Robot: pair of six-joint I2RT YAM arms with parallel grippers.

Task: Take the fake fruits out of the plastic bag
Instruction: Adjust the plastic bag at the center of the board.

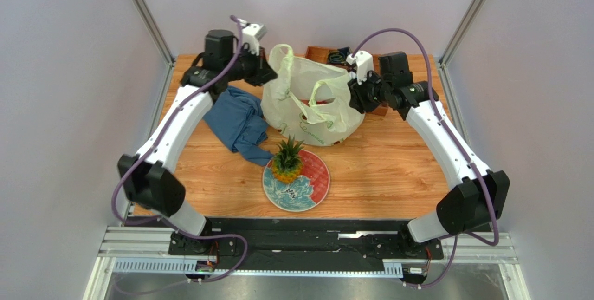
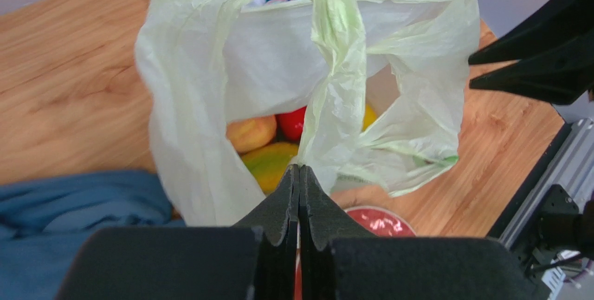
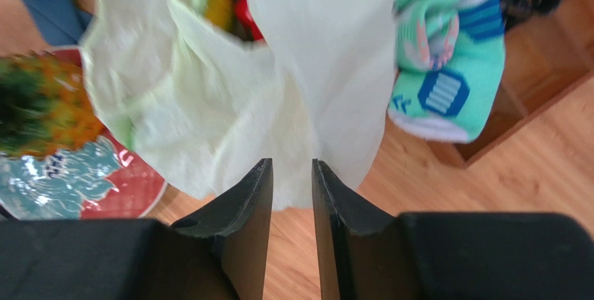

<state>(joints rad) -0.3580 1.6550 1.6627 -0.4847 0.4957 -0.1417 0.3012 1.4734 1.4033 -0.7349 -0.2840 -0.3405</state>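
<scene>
Plastic bag point(image 2: 183, 112) handle pinched in closed left claw point(image 2: 299, 171); right claw point(image 3: 291, 165) parted just before it.

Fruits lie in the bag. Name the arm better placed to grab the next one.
Right, probably. The right jaws stand apart and empty beside the plastic bag; the left jaws are shut on its handle.

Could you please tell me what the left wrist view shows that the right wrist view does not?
Only the left wrist view: the left gripper shut on a handle of the bag.
Only the right wrist view: the pineapple, blurred, on the plate, and the right gripper open, with nothing between its fingers.
Both: the plastic bag, the peach and a red fruit in it, the blue cloth, the plate and the wooden table.
</scene>
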